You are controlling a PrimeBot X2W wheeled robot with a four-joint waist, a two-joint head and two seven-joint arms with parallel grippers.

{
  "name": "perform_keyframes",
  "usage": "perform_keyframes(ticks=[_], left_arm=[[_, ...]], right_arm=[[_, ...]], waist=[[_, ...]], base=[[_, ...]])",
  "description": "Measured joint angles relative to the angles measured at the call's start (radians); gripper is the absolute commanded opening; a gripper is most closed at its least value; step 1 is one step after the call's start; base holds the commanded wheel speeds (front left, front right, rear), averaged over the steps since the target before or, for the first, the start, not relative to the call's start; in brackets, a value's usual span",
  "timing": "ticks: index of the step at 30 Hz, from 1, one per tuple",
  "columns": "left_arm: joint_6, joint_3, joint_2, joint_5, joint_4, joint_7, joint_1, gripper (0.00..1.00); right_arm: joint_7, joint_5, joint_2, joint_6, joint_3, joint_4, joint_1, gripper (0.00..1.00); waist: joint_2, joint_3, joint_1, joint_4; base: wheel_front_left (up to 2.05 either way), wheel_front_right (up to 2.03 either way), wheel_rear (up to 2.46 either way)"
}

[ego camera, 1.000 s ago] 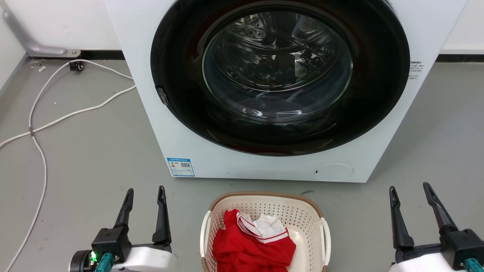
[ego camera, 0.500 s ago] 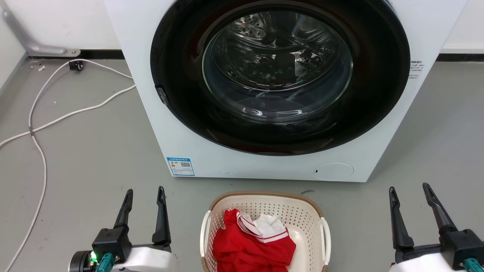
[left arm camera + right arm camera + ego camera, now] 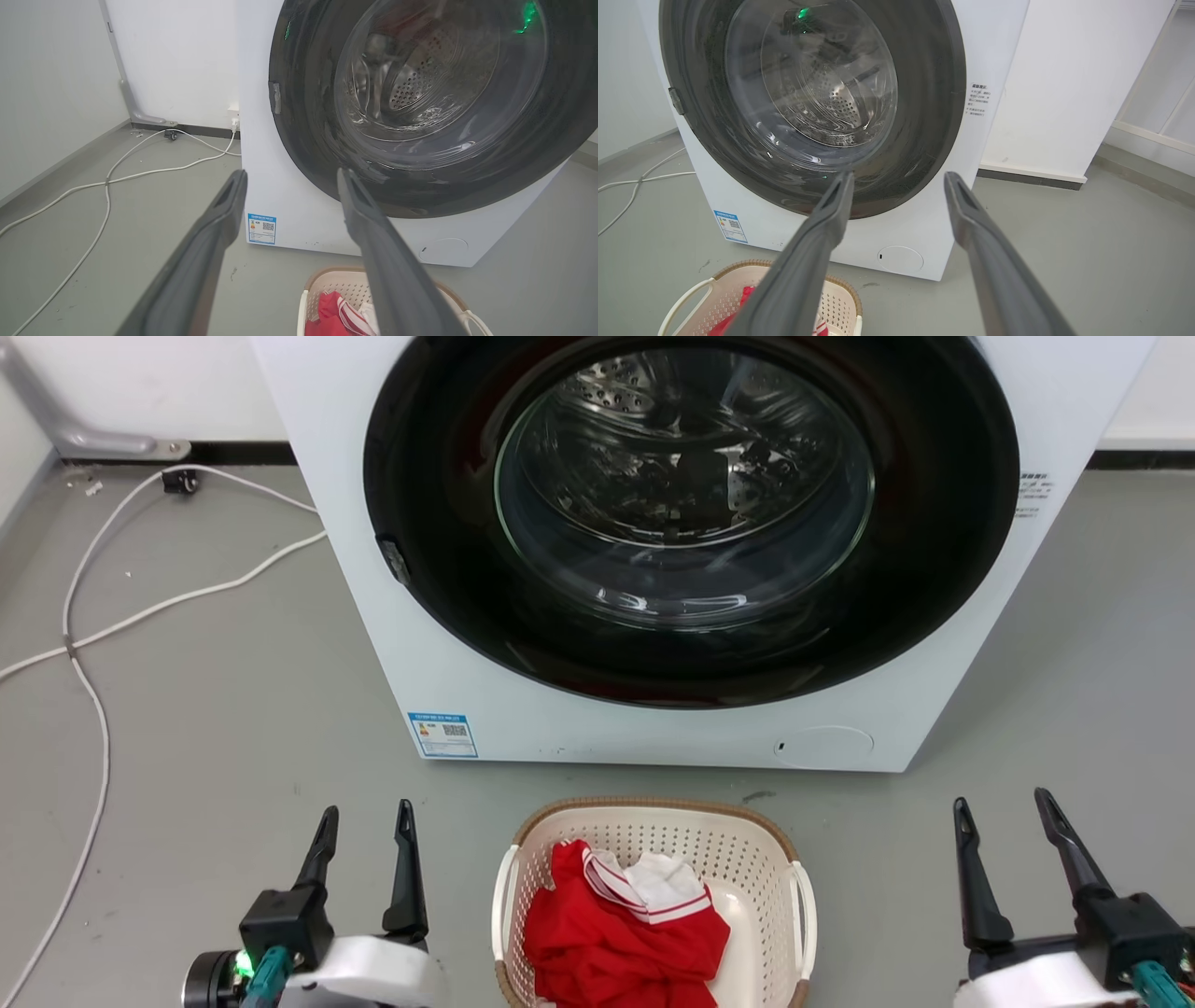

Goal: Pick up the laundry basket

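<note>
On the white front of the washing machine [image 3: 373, 644], ahead of the left pincer [image 3: 366, 809] and a little to its right, is a blue label [image 3: 442, 735] with a QR code — its print is too small to read. A few lines of small grey writing [image 3: 1034, 487] stand on the same front ahead of the right pincer [image 3: 1001, 798], and they too are illegible.

Both pincers are released, their fingers spread with nothing between them, pointing forward at the machine.

The laundry basket [image 3: 738, 863] stands on the grey floor [image 3: 233, 728] between the two pincers. It is nearer the left one, apart from both, and just short of the machine's base. A red garment with white stripes [image 3: 616, 933] lies in it.

The round door [image 3: 681, 485] shows the steel drum behind its glass. A round flap [image 3: 823, 745] sits low on the front, ahead of the right pincer and to its left. A white cable [image 3: 93, 709] trails over the floor to the left of the left pincer — well apart from it.
</note>
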Motion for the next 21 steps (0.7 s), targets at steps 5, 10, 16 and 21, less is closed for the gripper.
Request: perform_keyframes(ticks=[5,10,16,21], left_arm=[[-0.027,-0.006,0.000,-0.014,0.100,0.000,-0.055,1.00],[-0.048,-0.003,0.000,-0.008,0.220,0.000,-0.139,1.00],[-0.075,0.004,0.000,0.016,0.375,0.000,-0.237,1.00],[-0.100,0.000,0.004,0.042,0.517,0.000,-0.328,1.00]], right_arm=[[0.000,-0.002,0.000,0.000,0.010,0.068,-0.052,1.00],[0.000,-0.011,-0.001,0.000,0.016,0.158,-0.121,1.00],[0.000,-0.042,-0.001,0.000,0.059,0.314,-0.201,1.00],[0.000,-0.060,-0.002,0.000,0.086,0.463,-0.289,1.00]], waist=[[0.0000,0.030,0.0000,-0.005],[0.0000,0.075,0.0000,-0.011],[0.0000,0.141,0.0001,-0.020],[0.0000,0.202,0.0002,-0.029]], base=[[0.00,0.00,0.00],[0.00,0.00,0.00],[0.00,0.00,0.00],[0.00,0.00,0.00]])
